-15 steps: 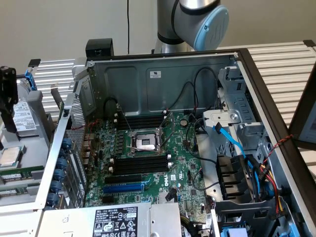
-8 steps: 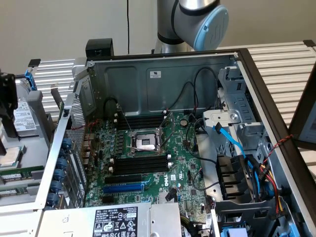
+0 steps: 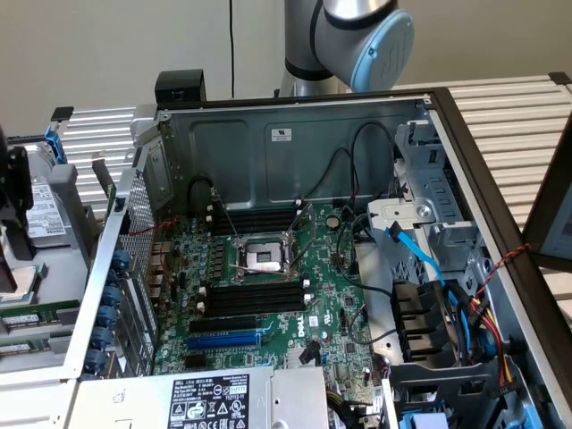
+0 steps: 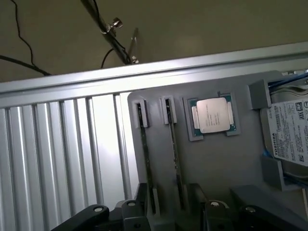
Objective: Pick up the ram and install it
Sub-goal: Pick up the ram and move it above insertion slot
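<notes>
Two ram sticks (image 4: 144, 159) (image 4: 175, 154) stand on edge, side by side, in grooves of a grey parts tray (image 4: 216, 163) in the wrist view. In the exterior view they are green strips (image 3: 31, 317) (image 3: 22, 346) at the far left, outside the computer case. My gripper (image 4: 168, 216) hovers over the near ends of the sticks, open, with its black fingers (image 4: 96, 214) spread to either side and nothing held. The long black slots with white end clips (image 3: 255, 295) lie on the motherboard (image 3: 268, 357) inside the case, holding nothing.
On the tray, a processor chip (image 4: 214, 115) and a hard drive (image 4: 288, 130) lie beside the sticks. Inside the case are a processor socket (image 3: 264, 257), a blue expansion slot (image 3: 223, 340), loose cables (image 3: 420, 259) and a power supply (image 3: 214, 398). The ribbed metal table (image 4: 57, 154) borders the tray.
</notes>
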### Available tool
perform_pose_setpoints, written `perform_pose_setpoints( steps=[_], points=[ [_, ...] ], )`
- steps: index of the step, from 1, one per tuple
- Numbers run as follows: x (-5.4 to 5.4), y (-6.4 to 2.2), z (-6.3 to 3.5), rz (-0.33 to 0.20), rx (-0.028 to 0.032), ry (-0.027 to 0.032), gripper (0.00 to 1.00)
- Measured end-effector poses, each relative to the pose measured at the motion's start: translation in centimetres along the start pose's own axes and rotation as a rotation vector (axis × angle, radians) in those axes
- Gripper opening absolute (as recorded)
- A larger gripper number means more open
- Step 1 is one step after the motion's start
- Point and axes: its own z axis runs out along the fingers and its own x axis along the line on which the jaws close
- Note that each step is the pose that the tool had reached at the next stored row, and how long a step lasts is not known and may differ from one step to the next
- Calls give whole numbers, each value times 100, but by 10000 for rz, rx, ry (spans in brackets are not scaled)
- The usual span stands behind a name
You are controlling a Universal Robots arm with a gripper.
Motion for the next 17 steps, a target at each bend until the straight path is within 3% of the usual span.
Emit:
perform_pose_setpoints(
  steps=[7, 10, 11, 14, 17],
  points=[
    [25, 29, 129, -244, -48, 18, 48],
    [70, 21, 184, -318, -107, 29, 45],
    [85, 18, 202, -342, -125, 32, 38],
    [153, 6, 260, -396, -170, 40, 38],
    [184, -8, 316, -490, -172, 44, 38]
  ],
)
